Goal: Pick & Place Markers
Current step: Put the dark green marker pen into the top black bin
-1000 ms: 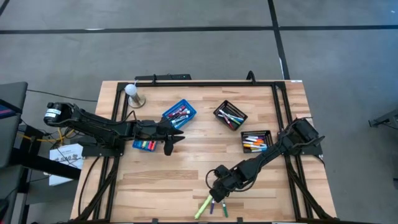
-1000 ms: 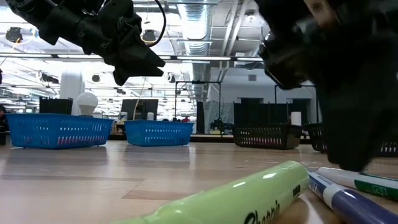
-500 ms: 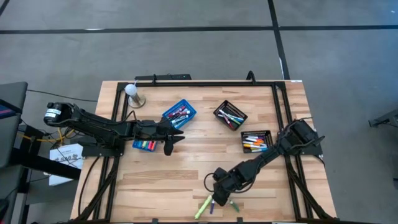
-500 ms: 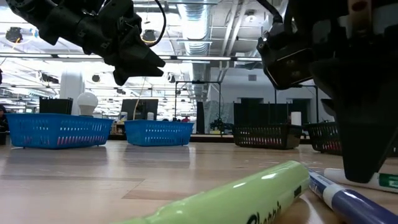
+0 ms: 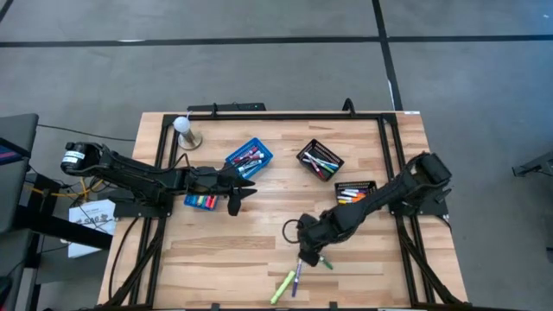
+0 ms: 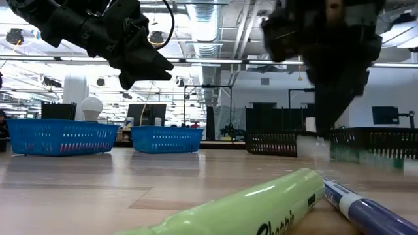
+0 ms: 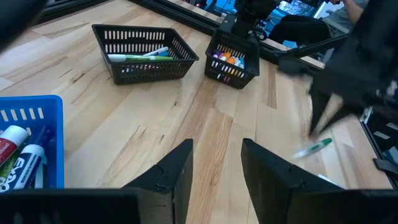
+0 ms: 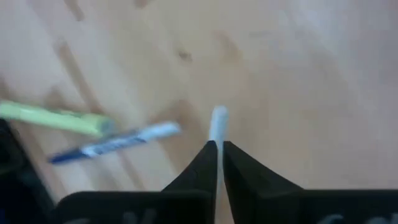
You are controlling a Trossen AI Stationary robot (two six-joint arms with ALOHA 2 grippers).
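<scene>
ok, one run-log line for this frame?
right gripper: shut on green-and-white marker, lifted off table | left gripper: open, idle by blue basket | yellow-green marker, purple marker: on table

two dark jointed arms (image 5: 138,173) with black looping cables, ending in tapered black fingers (image 7: 174,174).

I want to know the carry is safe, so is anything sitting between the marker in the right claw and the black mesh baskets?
Nothing visible: the right claw holds a green-capped marker above bare wood short of the black mesh baskets.
</scene>
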